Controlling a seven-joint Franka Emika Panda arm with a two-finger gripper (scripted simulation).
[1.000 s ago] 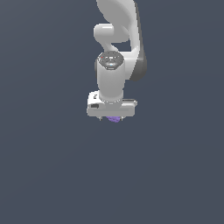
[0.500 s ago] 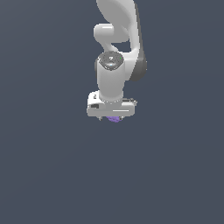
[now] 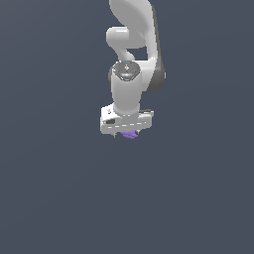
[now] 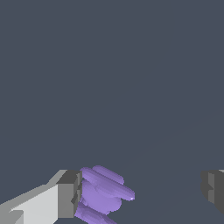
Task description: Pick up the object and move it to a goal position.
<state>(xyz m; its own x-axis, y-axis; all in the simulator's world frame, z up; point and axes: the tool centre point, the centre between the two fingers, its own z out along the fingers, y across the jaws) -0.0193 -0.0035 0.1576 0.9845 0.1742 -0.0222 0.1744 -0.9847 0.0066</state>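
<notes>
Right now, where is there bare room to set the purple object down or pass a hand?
Nearly everywhere: the grey surface lies bare on both sides of the arm and below it in the exterior view. The only crowded spot is under the pincer, where the purple object sits against one finger; the gap toward the other finger is free.

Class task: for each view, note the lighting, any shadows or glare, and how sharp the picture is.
Exterior view: flat, even light, no cast shadows on the grey ground, soft shading on the white arm. Wrist view: crisp, no glare or blur; the purple object shows faceted shading beside one finger.
</notes>
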